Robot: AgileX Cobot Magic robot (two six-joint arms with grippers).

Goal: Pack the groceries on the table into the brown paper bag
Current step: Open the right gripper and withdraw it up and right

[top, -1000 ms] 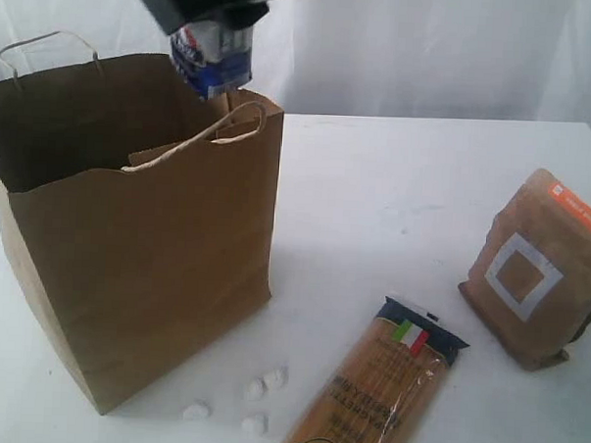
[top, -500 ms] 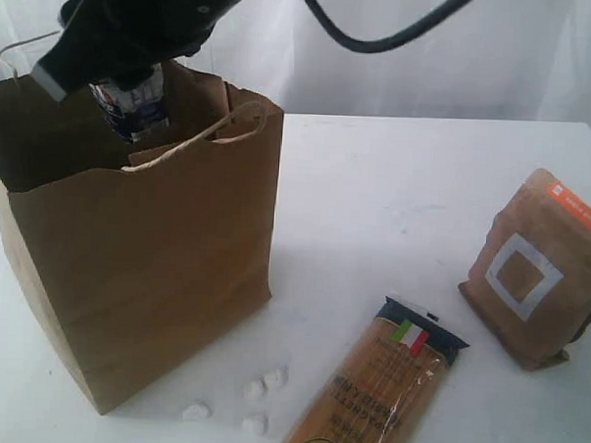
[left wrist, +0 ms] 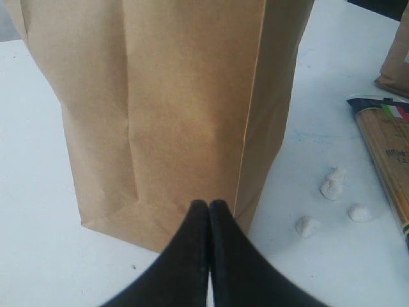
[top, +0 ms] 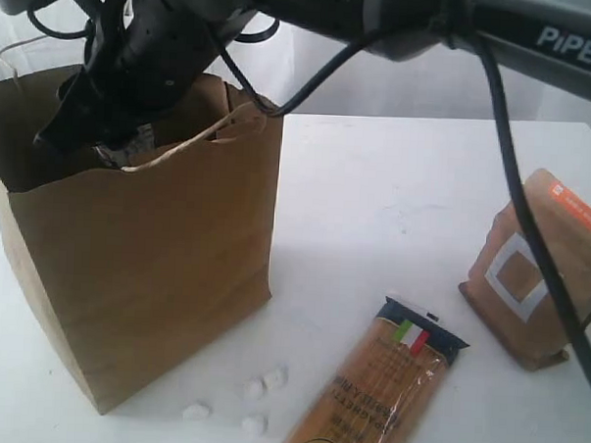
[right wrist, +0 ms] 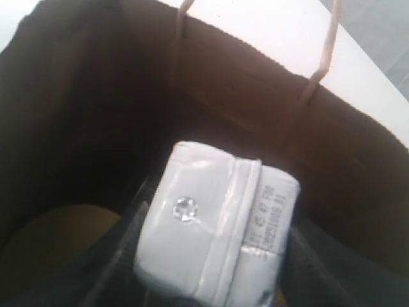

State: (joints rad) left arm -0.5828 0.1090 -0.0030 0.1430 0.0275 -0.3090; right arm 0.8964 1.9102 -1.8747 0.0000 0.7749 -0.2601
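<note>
Hanging in the brown paper bag point(top: 156, 264), the right pincer point(right wrist: 214, 259) grips the small white-blue carton point(right wrist: 211, 217) by its sides; light and crushable, I'd say. Left pincer point(left wrist: 209, 206) closed.

Exterior elevated, wrists close, bag point(top: 146, 274) shared

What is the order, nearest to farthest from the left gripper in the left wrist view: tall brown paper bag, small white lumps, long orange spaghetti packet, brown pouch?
From the shut left gripper:
1. Brown paper bag, directly ahead of the tips.
2. Small white lumps, on the table beside the bag.
3. Spaghetti packet, beyond the lumps.
4. Brown pouch, farthest, past the packet.
</note>
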